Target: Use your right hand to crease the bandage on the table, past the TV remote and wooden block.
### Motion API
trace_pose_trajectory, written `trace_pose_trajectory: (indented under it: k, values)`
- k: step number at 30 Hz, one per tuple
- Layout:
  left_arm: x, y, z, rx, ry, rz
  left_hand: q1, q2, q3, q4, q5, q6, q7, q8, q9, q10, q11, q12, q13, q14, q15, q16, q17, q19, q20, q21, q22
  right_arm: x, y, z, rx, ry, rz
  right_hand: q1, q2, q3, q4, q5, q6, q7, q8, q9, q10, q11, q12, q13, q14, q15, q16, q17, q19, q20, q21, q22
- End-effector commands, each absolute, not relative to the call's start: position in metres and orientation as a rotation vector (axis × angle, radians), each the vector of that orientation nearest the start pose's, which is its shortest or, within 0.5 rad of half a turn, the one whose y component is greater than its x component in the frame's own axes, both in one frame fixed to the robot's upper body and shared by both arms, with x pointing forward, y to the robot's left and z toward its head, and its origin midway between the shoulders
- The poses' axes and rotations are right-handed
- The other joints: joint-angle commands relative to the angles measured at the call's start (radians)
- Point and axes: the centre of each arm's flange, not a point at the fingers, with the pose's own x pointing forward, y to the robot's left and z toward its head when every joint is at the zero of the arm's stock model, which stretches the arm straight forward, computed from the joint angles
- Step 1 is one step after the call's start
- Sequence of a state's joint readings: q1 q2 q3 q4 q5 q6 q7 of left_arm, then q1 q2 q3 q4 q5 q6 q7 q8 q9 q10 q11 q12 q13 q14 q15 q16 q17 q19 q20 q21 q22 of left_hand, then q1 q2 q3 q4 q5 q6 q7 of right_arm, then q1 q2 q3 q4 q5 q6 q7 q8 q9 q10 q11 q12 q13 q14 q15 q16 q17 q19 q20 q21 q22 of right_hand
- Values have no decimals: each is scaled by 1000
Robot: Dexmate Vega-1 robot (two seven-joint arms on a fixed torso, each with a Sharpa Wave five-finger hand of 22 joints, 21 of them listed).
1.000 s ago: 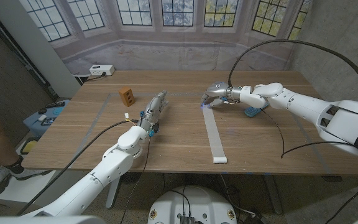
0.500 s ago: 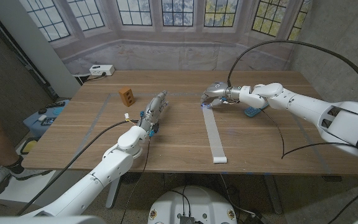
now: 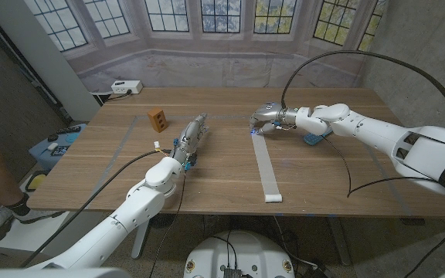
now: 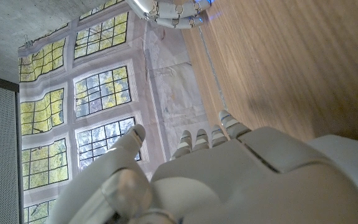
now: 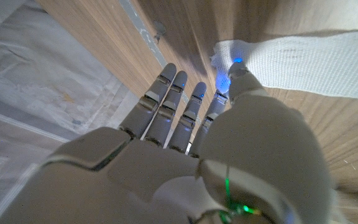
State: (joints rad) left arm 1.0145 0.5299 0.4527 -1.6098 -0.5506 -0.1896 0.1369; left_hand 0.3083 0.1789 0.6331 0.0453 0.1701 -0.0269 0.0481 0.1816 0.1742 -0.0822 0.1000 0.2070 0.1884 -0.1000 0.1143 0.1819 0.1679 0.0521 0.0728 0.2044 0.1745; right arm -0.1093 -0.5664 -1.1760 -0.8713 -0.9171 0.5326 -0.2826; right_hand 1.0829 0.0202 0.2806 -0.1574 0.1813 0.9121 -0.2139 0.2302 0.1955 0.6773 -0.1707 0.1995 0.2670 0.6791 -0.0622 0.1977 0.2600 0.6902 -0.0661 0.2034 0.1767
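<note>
Long white woven bandage strip (image 3: pixel 267 166): flat on wooden surface (image 3: pixel 222 181), mid-right. Right hand (image 3: pixel 275 117): fingers together at its far end, apparently touching. Advice: pinch end, fold over squarely.

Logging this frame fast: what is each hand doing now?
Left hand: open, holding nothing.
Right hand: fingers at the far end of the bandage; a grip cannot be told.
</note>
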Motion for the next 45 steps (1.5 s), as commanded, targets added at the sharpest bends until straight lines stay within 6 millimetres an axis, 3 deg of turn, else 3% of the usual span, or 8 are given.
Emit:
trace_pose_trajectory:
  k: [1, 18, 45]
  values:
    - [601, 205, -72, 9, -538, -282, 15, -2, -1, -7, 1, 10, 3, 4, 5, 2, 2, 0, 2, 7, 1, -3, 2, 8, 3, -4, 3, 701, -169, 35, -2001, -983, 358, 10, 4, 12, -4, 7, 27, 1, 14, 2, 10, -9, 1, -3, -1, -166, 11, 4, -4, -71, 2, 3]
    - [602, 201, -69, 15, -542, -301, 16, -1, -3, -9, 1, 11, 2, 4, 5, 2, 5, 0, 3, 8, 1, -3, 2, 10, 4, -4, 3, 694, -171, 40, -1990, -1025, 329, 30, 11, 11, -5, 4, 162, 27, 65, 12, 70, -17, 12, -28, 16, -172, 35, 19, 12, -87, 10, 3]
    - [602, 204, -70, 17, -553, -322, 19, 0, -7, -13, 2, 11, 2, 3, 5, 2, 3, 0, 3, 7, 1, -3, 2, 8, 4, -5, 3, 670, -166, 36, -1995, -1002, 249, 43, 15, 11, -6, 3, 200, 33, 79, 13, 104, -26, 14, -40, 29, -174, 39, 17, 20, -93, 13, 4]
